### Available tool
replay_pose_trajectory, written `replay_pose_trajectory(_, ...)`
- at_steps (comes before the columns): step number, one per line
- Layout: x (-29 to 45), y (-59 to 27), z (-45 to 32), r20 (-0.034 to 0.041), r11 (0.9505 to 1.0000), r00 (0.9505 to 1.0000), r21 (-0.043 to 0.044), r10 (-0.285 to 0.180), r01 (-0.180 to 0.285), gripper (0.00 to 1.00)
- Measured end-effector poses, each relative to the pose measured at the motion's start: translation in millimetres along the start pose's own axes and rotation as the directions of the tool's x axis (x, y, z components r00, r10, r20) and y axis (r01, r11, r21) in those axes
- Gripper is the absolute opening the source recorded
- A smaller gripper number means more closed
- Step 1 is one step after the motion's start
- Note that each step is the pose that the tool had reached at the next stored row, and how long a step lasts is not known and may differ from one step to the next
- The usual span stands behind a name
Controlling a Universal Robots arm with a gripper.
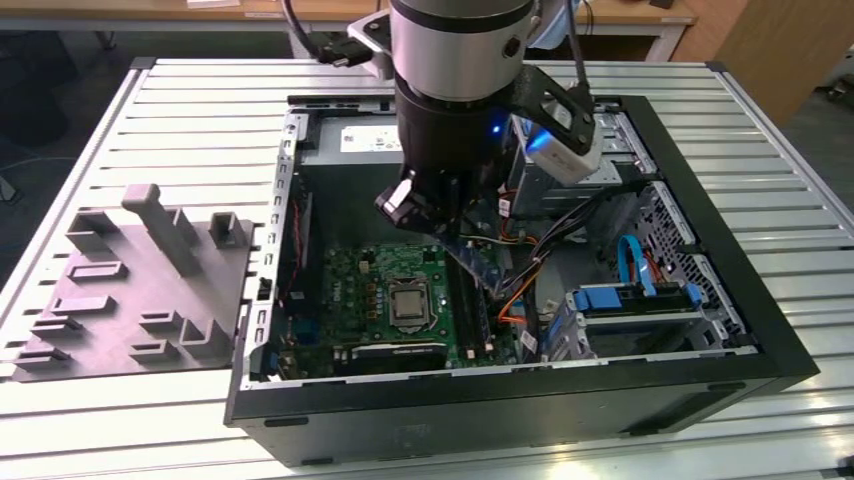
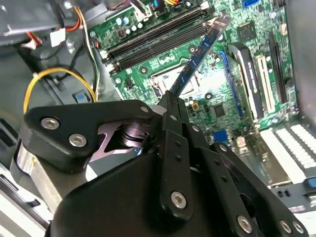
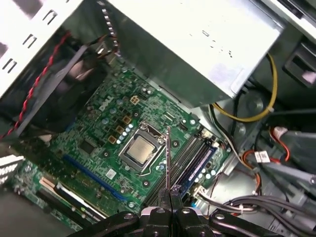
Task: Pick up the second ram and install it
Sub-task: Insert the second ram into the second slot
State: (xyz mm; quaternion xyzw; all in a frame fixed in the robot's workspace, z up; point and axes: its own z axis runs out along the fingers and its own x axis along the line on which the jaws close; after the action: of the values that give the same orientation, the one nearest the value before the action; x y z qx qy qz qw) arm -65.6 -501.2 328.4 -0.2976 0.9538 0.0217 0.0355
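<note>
Install step in hand: the second RAM stick [image 2: 197, 54] is up over the motherboard [image 3: 98, 133].
The gripper [image 3: 170, 200] has its jaws clamped on the stick's end, holding it angled over the memory slots [image 3: 190, 158], not seated. Seating it looks to need squaring to a slot, then a straight press.

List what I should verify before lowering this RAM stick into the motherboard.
1. Grip: gripper shut on the RAM stick: ok.
2. Stick is inside the computer case, above the motherboard: ok.
3. Stick lined up with the memory slots: cannot tell.
4. Target slot free and its latches open: cannot tell.
5. Yellow cable lies apart from the slots: ok.
</note>
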Motion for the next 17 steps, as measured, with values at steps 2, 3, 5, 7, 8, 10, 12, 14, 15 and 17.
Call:
replay_pose_trajectory(2, 0.0, 0.0, 0.0, 0.0008, 0.9993, 0.9993, 0.003, 0.038, -0.038, 0.11)
replay_pose_trajectory(3, 0.0, 0.0, 0.0, 0.0013, 0.9984, 0.9985, 0.0044, 0.056, -0.056, 0.11)
replay_pose_trajectory(5, 0.0, 0.0, 0.0, 0.0022, 0.9958, 0.9958, 0.0073, 0.091, -0.091, 0.11)
replay_pose_trajectory(7, 0.0, 0.0, 0.2, 0.0032, 0.9921, 0.9921, 0.01, 0.125, -0.125, 0.11)
replay_pose_trajectory(8, 0.0, 0.0, 0.3, 0.0037, 0.9897, 0.9898, 0.0113, 0.142, -0.143, 0.11)
replay_pose_trajectory(10, 0.0, 0.0, 0.6, 0.0049, 0.9842, 0.9843, 0.0139, 0.176, -0.177, 0.11)
replay_pose_trajectory(12, 0.1, 0.0, 0.9, 0.0061, 0.9776, 0.9778, 0.0165, 0.21, -0.21, 0.11)
replay_pose_trajectory(14, 0.1, 0.0, 1.1, 0.0073, 0.97, 0.9701, 0.019, 0.242, -0.242, 0.11)
replay_pose_trajectory(15, 0.1, 0.0, 1.2, 0.008, 0.9657, 0.9659, 0.0202, 0.259, -0.259, 0.11)
replay_pose_trajectory(17, 0.1, 0.0, 1.5, 0.0095, 0.9558, 0.9561, 0.0228, 0.293, -0.293, 0.11)
